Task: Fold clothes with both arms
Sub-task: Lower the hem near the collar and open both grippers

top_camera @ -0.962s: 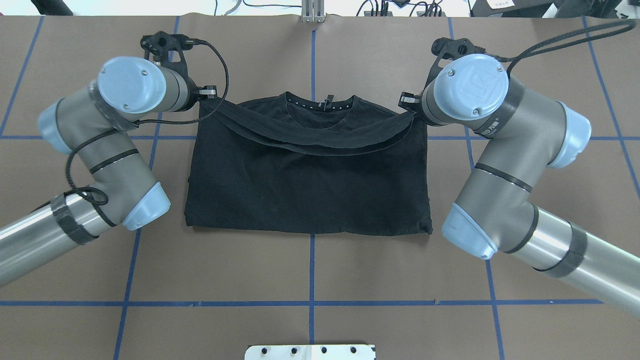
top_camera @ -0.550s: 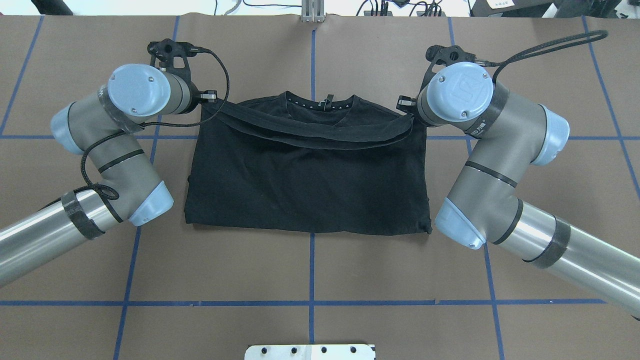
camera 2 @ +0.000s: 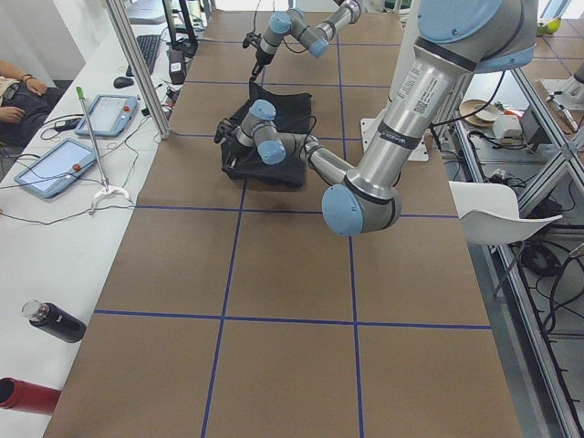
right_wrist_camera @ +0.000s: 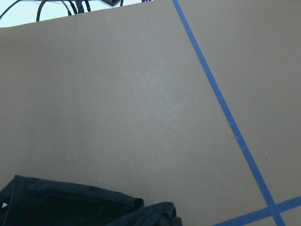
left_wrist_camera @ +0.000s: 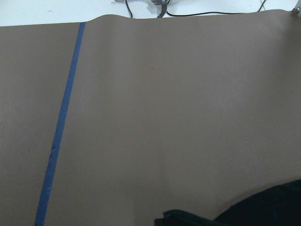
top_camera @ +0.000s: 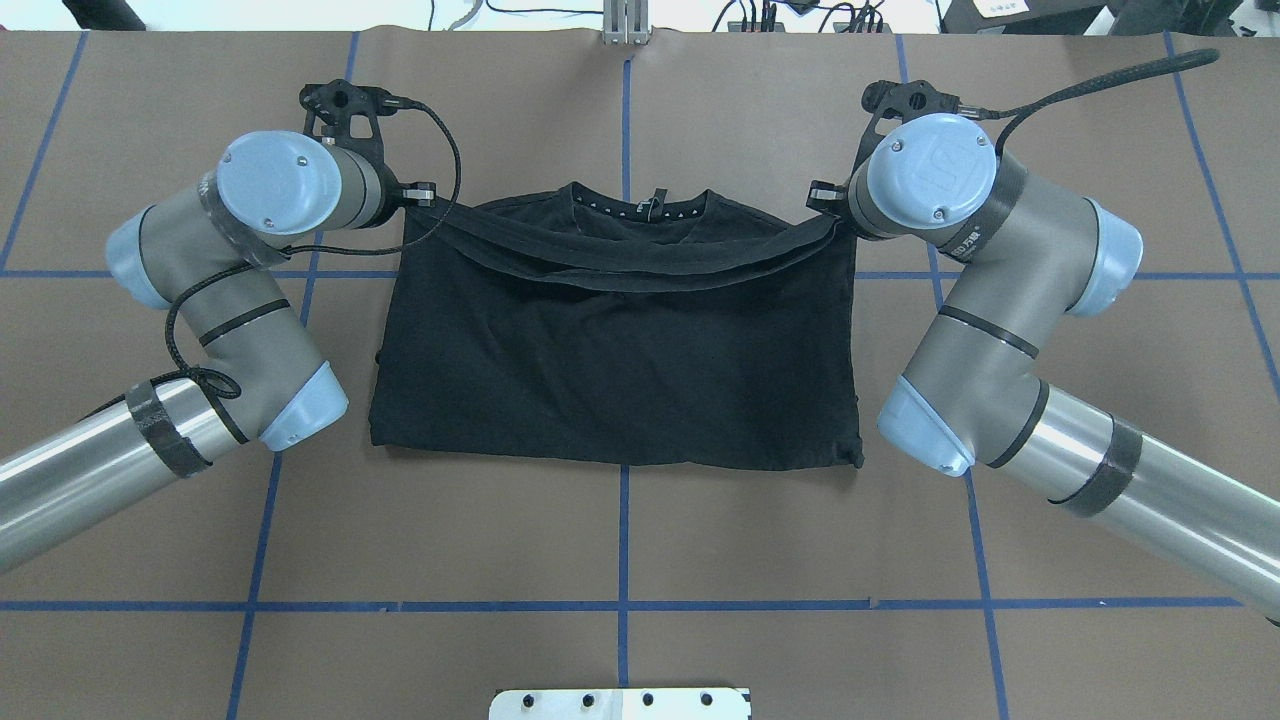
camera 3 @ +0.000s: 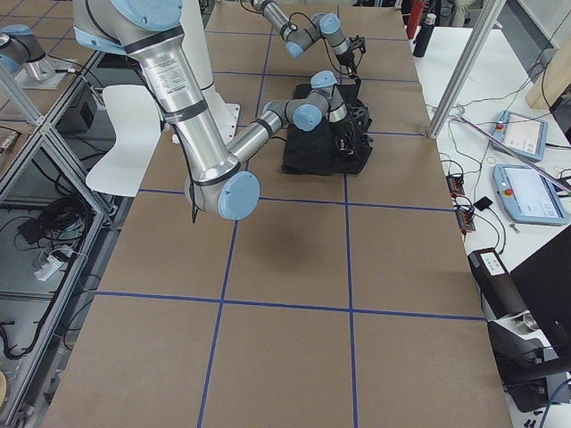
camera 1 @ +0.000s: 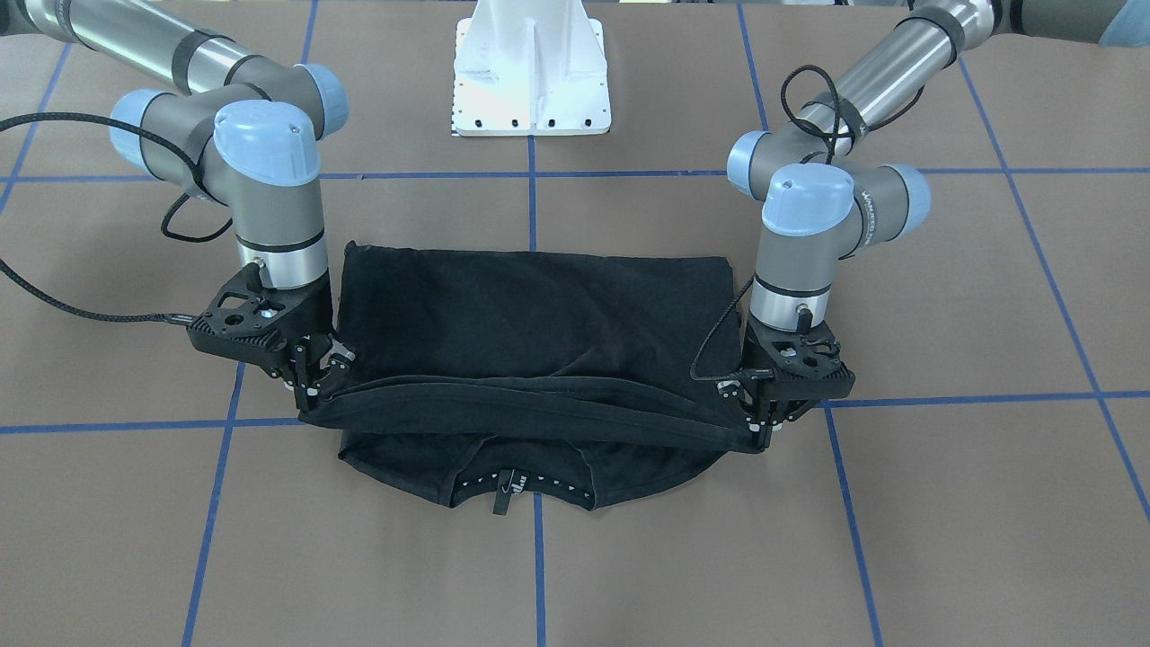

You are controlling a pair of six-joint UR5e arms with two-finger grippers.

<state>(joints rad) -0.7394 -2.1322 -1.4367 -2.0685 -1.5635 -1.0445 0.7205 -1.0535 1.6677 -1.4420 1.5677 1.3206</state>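
T-shirt (camera 1: 530, 305) between left hand (camera 1: 762, 429), right hand (camera 1: 314, 386)

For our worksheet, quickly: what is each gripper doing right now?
Left gripper: shut on the T-shirt, at its lifted edge.
Right gripper: shut on the same edge, opposite end.

One shirt (top_camera: 620, 370). Two arms, the left arm (top_camera: 230, 300) and the right arm (top_camera: 1000, 310), with two grippers: left gripper (camera 1: 762, 424), right gripper (camera 1: 310, 385). One base (camera 1: 532, 63) at the robot's edge. Beyond the opposite edge, two tablets, near tablet (camera 2: 50, 169) and far tablet (camera 2: 108, 114), and two bottles, black bottle (camera 2: 53, 321) and red bottle (camera 2: 23, 397).
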